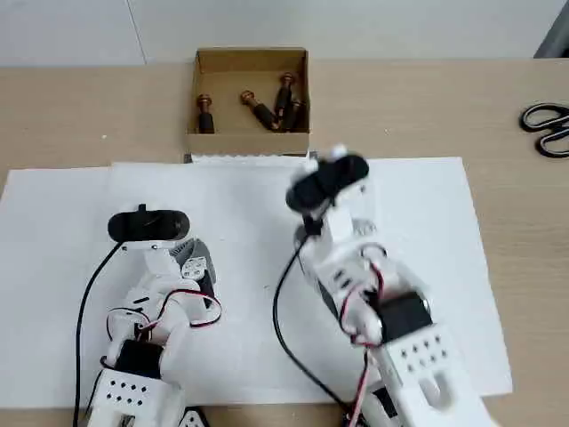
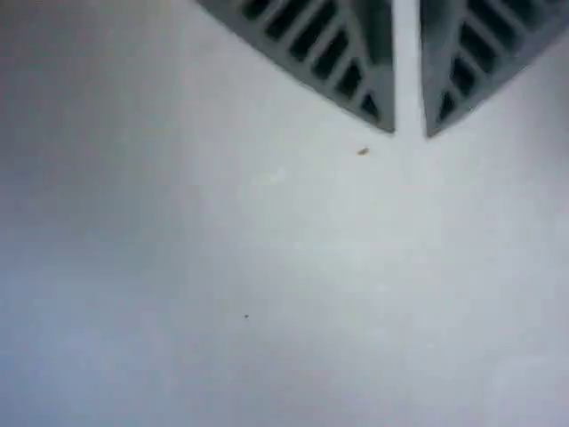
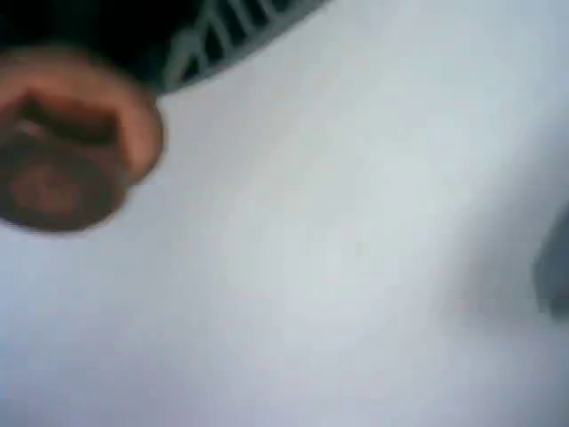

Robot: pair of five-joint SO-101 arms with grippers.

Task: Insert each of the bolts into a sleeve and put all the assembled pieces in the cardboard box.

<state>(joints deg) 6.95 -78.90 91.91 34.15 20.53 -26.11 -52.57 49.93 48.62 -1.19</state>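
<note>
Holding four assembled pieces (image 1: 260, 110): one cardboard box (image 1: 252, 60); left tool (image 2: 409, 132) nearly pressed together; right tool (image 3: 142, 84) pinching one bolt (image 3: 71, 160).

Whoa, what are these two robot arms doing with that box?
They are packing bolts fitted into sleeves. The open brown cardboard box already has several brown assembled pieces lying in it. The right pincer is just in front of the box and seems to grip a blurry brown metal piece. The left pincer hangs over the white sheet of paper with nothing in it.
</note>
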